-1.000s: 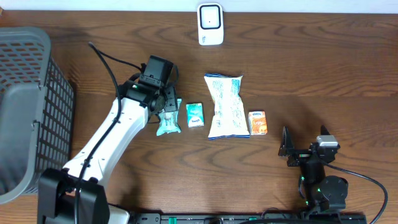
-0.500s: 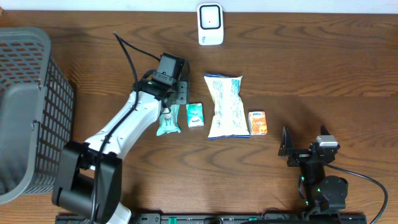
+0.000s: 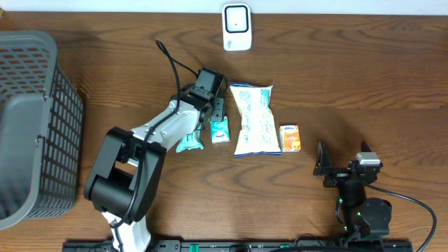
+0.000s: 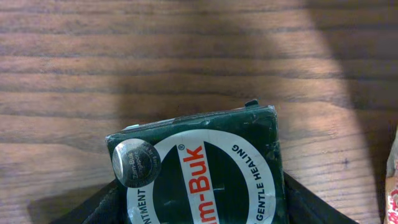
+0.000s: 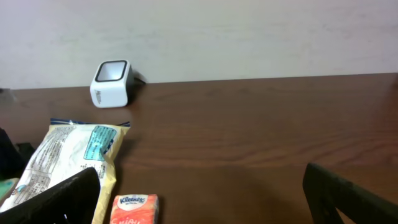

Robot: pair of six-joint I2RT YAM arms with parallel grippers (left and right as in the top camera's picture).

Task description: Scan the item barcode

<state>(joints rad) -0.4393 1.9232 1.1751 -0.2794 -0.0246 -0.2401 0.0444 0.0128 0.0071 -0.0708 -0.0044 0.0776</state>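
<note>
Two hands | left hand (image 3: 218,119) closed on green box (image 4: 205,162) | right hand (image 3: 341,168) apart | dark wood table (image 3: 364,84) | pale wall (image 5: 249,31) behind

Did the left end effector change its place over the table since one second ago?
Yes. The left end effector moved to the right, away from the basket and toward the chip bag. It now holds the green box.

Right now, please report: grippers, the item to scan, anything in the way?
Left gripper closed on Zam-Buk box. Right gripper open, empty. Chip bag close beside box; scanner at far edge.
</note>
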